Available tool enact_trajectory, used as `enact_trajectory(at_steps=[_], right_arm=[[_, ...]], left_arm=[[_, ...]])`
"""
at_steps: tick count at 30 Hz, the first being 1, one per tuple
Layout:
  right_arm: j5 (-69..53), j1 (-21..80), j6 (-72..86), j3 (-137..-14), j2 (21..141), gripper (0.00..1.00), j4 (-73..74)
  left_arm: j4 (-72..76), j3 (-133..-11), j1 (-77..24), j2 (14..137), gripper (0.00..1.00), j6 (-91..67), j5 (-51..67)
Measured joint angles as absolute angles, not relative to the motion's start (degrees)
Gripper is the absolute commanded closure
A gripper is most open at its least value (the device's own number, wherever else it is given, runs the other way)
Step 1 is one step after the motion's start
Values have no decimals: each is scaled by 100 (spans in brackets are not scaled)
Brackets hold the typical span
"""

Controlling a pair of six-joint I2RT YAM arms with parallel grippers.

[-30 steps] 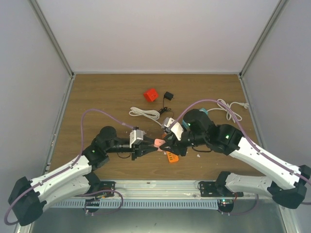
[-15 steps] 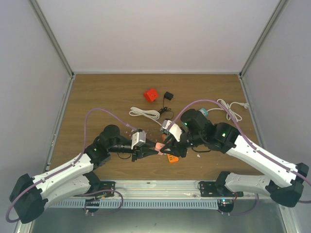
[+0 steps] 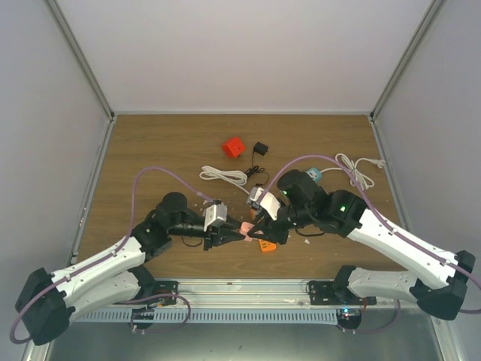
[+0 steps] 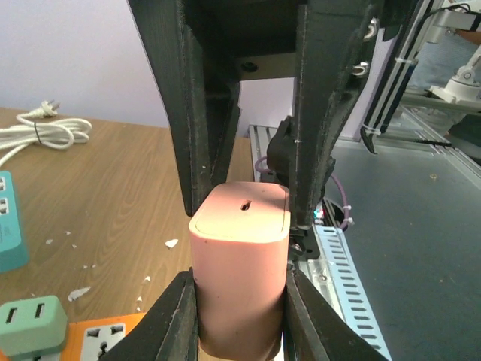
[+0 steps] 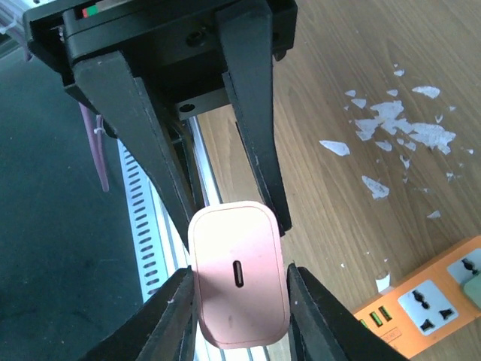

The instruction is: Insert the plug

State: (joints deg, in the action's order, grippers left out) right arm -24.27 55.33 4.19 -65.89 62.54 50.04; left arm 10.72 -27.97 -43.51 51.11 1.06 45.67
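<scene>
A pink plug (image 3: 246,226), a charger block with a slot in its end face, hangs between both grippers above the table's near middle. In the left wrist view my left gripper (image 4: 240,301) is shut on the plug's (image 4: 240,271) lower body. The right arm's black fingers (image 4: 319,113) come down on either side of its top. In the right wrist view my right gripper (image 5: 240,301) closes on the plug (image 5: 239,274) from both sides, the slotted face toward the camera. An orange power strip (image 3: 265,244) lies just below, and it also shows in both wrist views (image 4: 90,338) (image 5: 436,297).
A green adapter (image 4: 30,323) sits on the orange strip. A teal power strip (image 3: 316,174), white cables (image 3: 223,175) (image 3: 357,167), a red cube (image 3: 234,147) and a black adapter (image 3: 260,148) lie farther back. White flecks (image 5: 391,120) dot the wood.
Both grippers have stayed together over the near middle of the table. The right gripper closed further on the plug held by the left gripper.
</scene>
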Motion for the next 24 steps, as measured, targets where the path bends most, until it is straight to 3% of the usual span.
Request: enact_trajectory(at_steps=[3,4,6,8,9,10,16,24], right_arm=[[-2412,5553,357,-6552,6267,99,5019],[-2412,5570,331,-6545,6267,99,5024],[-2408,5575,316,-6543,6267,100,5019],[-2383,5577,333,-6541,6267,100,5009],[-2373,5590,355,-6532,6267,100,4967],[-2322,5618,386,-6517,6265,100,4947],[-1590,5623,705,-6298,6178,100,4882],[-325,5387,1461,-6077,6224,100,4838]], left_arm=[[965,-2797,-4340,5135,99,104,4657],[956,-2797,-4340,5137,88,106,4683],[952,-2799,-4335,5144,54,108,4696],[954,-2814,-4333,5159,36,113,4678],[963,-2834,-4327,5172,8,102,4580],[961,-2871,-4294,5181,2,73,4484],[1007,-2917,-3852,5098,1,-207,3848],[1092,-2917,-2423,5072,1,-1122,3039]])
